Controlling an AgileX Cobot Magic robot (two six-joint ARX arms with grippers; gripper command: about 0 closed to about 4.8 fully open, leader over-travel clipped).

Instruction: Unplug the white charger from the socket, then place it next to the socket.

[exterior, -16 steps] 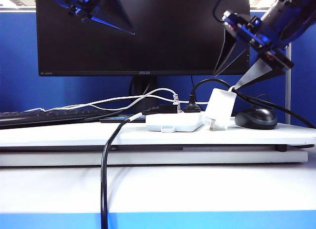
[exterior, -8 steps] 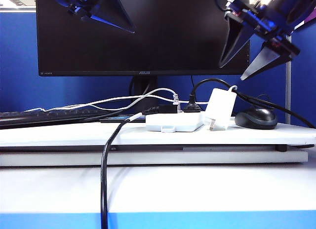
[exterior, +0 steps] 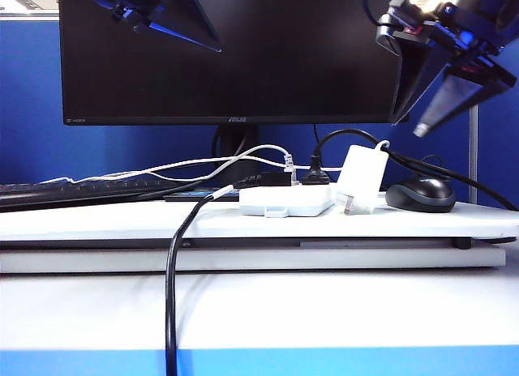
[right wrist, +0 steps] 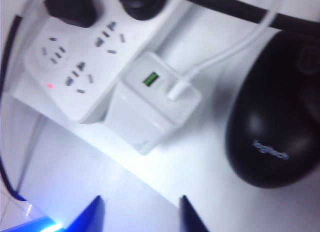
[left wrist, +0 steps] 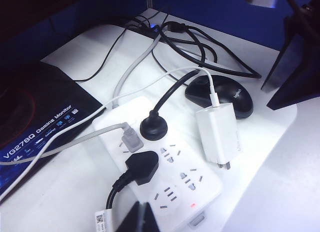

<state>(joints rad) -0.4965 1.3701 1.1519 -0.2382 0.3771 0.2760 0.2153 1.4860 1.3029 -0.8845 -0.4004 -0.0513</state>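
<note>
While the dark monitor fills the background, the flat, matte white socket lies on the smooth white desk. The boxy, rounded white charger leans unplugged against the socket's right end, prongs down, long axis near upright. The right gripper hangs above it, fingers apart, empty. The left gripper hovers upper left; its opening is unclear.

The socket lies on the desk, in front of the monitor. The charger leans just right of it, touching its right end, between socket and mouse. Keyboard far left. Left gripper hangs up high at left, right gripper high above the mouse.
</note>
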